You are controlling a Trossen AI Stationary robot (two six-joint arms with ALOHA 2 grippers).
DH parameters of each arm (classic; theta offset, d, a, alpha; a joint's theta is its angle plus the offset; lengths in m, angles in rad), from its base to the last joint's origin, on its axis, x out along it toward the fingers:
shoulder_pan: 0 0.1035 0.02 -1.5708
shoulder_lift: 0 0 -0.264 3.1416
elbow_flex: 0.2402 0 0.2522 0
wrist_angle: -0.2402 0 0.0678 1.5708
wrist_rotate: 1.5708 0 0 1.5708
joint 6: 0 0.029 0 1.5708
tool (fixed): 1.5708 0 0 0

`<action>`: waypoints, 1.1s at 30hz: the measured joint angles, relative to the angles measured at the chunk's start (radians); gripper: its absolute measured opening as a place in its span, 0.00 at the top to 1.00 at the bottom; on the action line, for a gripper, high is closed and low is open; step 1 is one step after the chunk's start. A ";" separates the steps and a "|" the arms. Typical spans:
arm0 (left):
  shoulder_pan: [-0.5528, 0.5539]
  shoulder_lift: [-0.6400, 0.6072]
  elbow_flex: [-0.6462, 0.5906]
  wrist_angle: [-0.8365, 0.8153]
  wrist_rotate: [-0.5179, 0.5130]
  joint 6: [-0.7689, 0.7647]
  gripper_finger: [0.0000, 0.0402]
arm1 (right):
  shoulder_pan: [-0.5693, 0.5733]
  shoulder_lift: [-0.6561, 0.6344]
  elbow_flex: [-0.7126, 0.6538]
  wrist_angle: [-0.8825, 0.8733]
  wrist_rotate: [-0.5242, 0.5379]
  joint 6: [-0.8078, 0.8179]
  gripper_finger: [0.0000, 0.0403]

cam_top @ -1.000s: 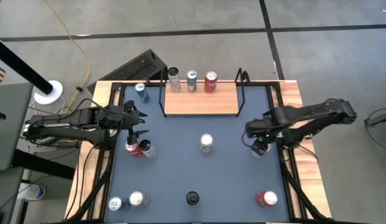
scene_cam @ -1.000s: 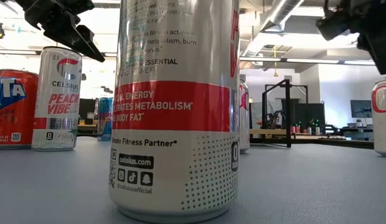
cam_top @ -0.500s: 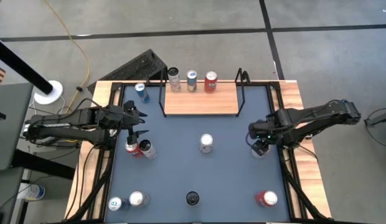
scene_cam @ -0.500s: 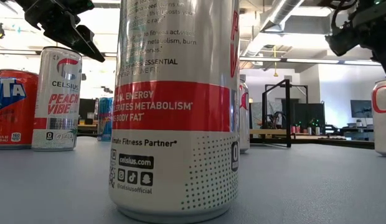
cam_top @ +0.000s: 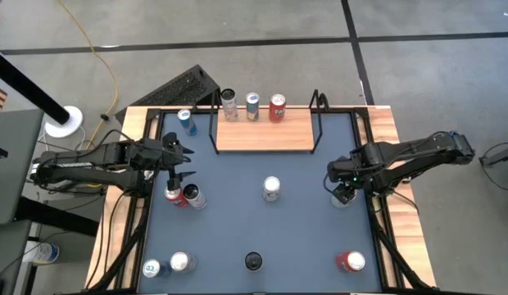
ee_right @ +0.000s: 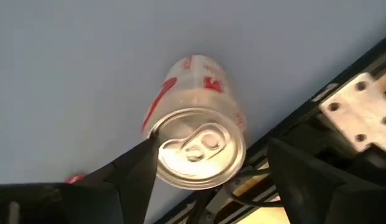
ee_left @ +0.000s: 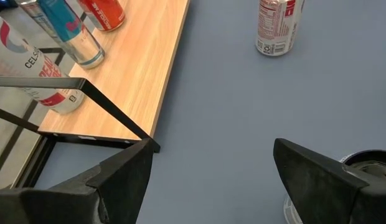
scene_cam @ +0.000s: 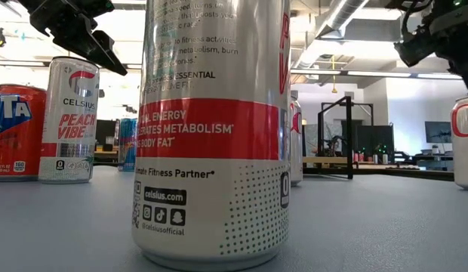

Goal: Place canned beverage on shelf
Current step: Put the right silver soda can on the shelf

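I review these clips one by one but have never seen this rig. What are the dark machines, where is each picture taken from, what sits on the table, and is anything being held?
Two dark robot arms work at a blue-grey table. One picture looks straight down, one looks level across the tabletop, and one camera sits on each wrist. At the far end stands the shelf, a light-wood board with black wire ends, carrying three cans. More cans stand scattered on the table; one fills the level view. The right gripper hangs with open fingers over a silver-and-red can near the table's right edge, not gripping it. The left gripper waits open at the left, above two cans. Nothing is held.
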 joint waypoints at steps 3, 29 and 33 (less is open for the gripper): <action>0.000 0.000 0.000 0.000 0.000 0.000 0.20 | -0.012 -0.001 0.031 -0.019 0.011 0.000 0.26; 0.000 0.000 0.000 -0.001 0.000 -0.004 0.20 | 0.031 0.017 0.049 0.015 0.013 0.041 0.26; 0.000 0.000 0.000 -0.002 0.001 -0.004 0.20 | 0.031 0.031 0.048 0.015 0.018 0.042 0.26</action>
